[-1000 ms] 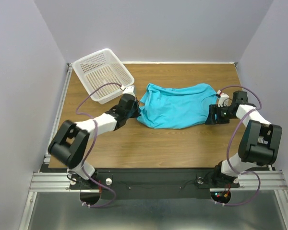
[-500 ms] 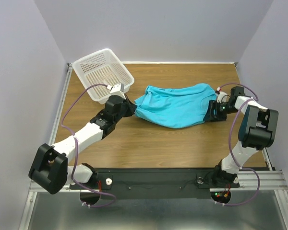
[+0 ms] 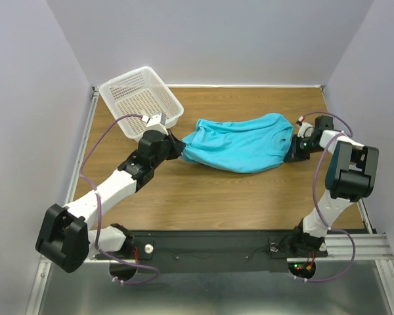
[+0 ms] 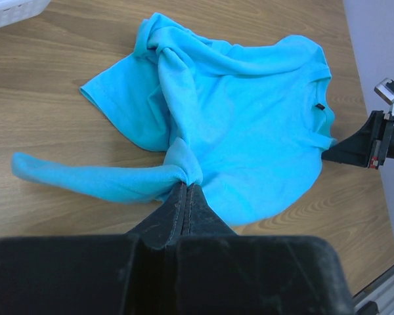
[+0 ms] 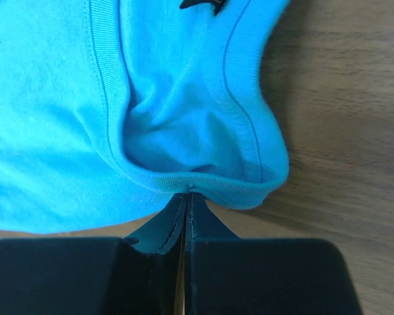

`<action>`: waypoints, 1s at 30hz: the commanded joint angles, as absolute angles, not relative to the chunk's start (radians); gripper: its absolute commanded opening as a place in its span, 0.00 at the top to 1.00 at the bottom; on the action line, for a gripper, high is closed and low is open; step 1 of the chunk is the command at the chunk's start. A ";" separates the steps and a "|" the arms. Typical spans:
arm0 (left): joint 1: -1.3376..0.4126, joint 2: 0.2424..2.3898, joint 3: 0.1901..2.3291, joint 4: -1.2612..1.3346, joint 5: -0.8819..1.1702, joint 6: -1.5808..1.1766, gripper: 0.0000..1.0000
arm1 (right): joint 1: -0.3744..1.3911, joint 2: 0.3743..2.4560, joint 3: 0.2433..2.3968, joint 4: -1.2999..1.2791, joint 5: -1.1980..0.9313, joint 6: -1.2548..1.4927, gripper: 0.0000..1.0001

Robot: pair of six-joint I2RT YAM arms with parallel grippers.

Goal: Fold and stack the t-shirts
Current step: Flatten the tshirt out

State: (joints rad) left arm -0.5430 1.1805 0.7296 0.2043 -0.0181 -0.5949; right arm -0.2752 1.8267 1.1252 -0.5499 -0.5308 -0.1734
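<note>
- Your shirt (image 3: 240,143) lies rumpled on the wooden table (image 3: 236,197), toward the far side and roughly midway across, spanning the gap between the 2 arms.
- Your left gripper (image 4: 186,191) has its 2 fingers pressed together on a bunched twist of cloth at the shirt's left end.
- In the left wrist view, a rolled length of cloth runs from that pinch out to the left and sticks out in the air above the wood.
- A thick twisted fold climbs from the same pinch across the shirt to its far edge.
- Your right gripper (image 5: 186,199) is also pressed together, nipping the ribbed edge of the shirt at its right end.
- Just beyond the right gripper's tips, the cloth puckers into a small pocket.
- A small dark tag (image 5: 200,4) sits on the shirt just past that pocket.
- The right gripper is low, down near the table, and the left one is raised, 1 at each end of the shirt.
- The white plastic basket (image 3: 141,102) stands at the far left corner of the table, just behind the left gripper and apart from the shirt.
</note>
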 commanded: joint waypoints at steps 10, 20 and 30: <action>-0.534 1.057 0.755 0.155 0.061 -0.618 1.00 | -0.265 1.549 1.281 -0.581 -0.350 -0.291 0.99; -0.532 1.072 0.689 0.187 0.084 -0.643 1.00 | -0.222 1.739 1.397 -0.623 -0.425 -0.287 0.98; -0.534 1.212 0.626 0.308 0.109 -0.652 1.00 | -0.189 1.901 1.372 -0.600 -0.453 -0.265 0.46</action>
State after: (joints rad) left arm -0.5411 1.2015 0.6376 0.2089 0.0868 -0.6453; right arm -0.1860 1.9724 1.3895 -0.6052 -0.4450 -0.2592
